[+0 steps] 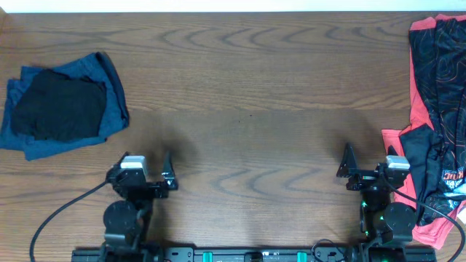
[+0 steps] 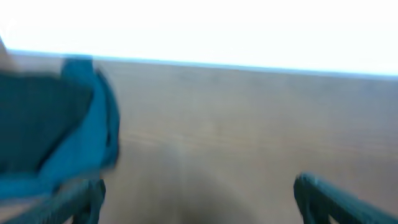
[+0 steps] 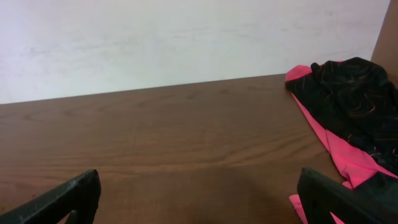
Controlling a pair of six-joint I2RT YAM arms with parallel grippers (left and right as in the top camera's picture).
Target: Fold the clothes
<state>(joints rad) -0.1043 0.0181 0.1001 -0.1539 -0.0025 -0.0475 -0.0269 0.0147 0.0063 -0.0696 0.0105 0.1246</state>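
The clothes lie in two heaps at opposite ends of the wooden table (image 1: pixel 247 87). At the far left a folded black piece (image 1: pixel 58 109) rests on a dark blue garment (image 1: pixel 109 80); in the blurred left wrist view the blue garment (image 2: pixel 81 137) fills the left side. At the right edge, red-and-black patterned garments (image 1: pixel 437 109) lie loosely spread, and the right wrist view has that red-and-black fabric (image 3: pixel 348 93) at its right. My left gripper (image 1: pixel 145 161) (image 2: pixel 199 199) stands open near the front, right of the blue heap. My right gripper (image 1: pixel 370 161) (image 3: pixel 199 196) is open too, just left of the red fabric.
A white wall (image 3: pixel 186 37) rises behind the table's far edge. Black cables (image 1: pixel 65 207) run from both grippers toward the front edge. Bare wood (image 1: pixel 247 145) stretches between the two grippers.
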